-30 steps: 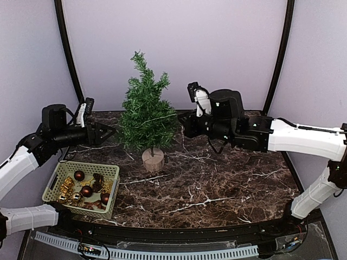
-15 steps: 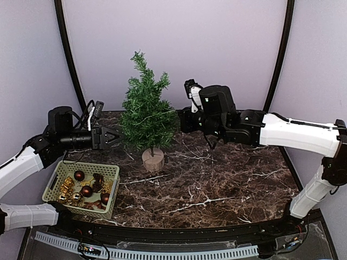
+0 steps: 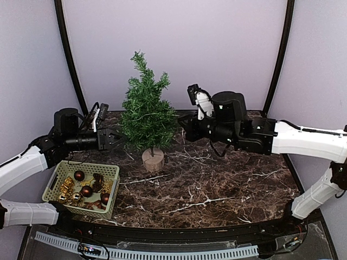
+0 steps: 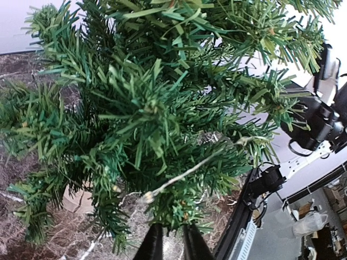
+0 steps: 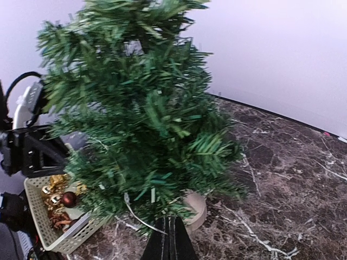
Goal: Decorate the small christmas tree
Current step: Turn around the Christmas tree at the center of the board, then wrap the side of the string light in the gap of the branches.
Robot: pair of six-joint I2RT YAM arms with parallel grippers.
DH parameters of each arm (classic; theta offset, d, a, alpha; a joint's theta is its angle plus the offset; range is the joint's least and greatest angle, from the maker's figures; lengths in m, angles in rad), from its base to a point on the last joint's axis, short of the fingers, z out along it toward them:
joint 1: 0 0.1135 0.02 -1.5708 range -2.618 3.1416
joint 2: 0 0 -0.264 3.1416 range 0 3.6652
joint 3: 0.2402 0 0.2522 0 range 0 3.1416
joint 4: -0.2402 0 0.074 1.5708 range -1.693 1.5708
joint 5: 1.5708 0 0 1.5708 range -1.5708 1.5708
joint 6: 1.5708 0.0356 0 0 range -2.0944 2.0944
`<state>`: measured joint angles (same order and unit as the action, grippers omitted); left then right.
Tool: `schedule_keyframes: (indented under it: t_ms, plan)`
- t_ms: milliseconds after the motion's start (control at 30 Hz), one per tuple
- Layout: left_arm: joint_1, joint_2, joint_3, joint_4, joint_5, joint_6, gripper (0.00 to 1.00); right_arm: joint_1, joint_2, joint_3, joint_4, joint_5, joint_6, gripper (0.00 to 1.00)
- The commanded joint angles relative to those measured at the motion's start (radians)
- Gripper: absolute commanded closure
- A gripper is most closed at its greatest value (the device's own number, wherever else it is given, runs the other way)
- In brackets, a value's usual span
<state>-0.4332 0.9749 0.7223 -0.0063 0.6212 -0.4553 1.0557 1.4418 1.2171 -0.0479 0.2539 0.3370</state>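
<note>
Left gripper (image 4: 172,232) now reaches the small christmas tree's (image 3: 147,116) left branches, jaws narrowed, grip unclear; right gripper (image 5: 169,222) stays pressed together.

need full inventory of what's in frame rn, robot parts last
small christmas tree: 1, dark green, upright at the back middle of the table
wooden base: 1, tan, under the tree
wire: 1, thin and pale, draped across the tree's branches
basket: 1, light green, front left of the table
ball ornaments: 3 visible, dark red, in the basket
gold ornaments: several, count unclear, in the basket
table: 1, dark brown marble with white veins
left gripper: 1, black, fingers close together at a lower left branch, grip unclear
right gripper: 1, black, shut, apparently on the wire's end, right of the tree
</note>
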Motion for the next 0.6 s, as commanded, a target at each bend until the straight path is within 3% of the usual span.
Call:
schedule_keyframes:
  t_ms: [0,133,267,400,567]
  plan:
    - [-0.004,-0.004,-0.015,0.043,-0.020,-0.009,0.88,0.051,-0.051,-0.052,0.094,-0.092,-0.045,1.00]
    - [-0.004,-0.023,-0.008,0.026,-0.045,0.006,0.85,0.067,-0.043,-0.082,0.088,-0.078,-0.017,1.00]
    - [-0.004,-0.077,0.018,-0.044,-0.118,0.047,0.63,0.068,-0.038,-0.103,0.068,0.022,0.053,1.00]
    - [-0.005,-0.128,0.037,-0.092,-0.138,0.086,0.58,0.067,-0.033,-0.094,0.052,0.150,0.115,1.00]
    - [-0.035,-0.177,0.048,-0.084,-0.109,0.114,0.54,0.065,-0.034,-0.084,0.059,0.183,0.138,1.00]
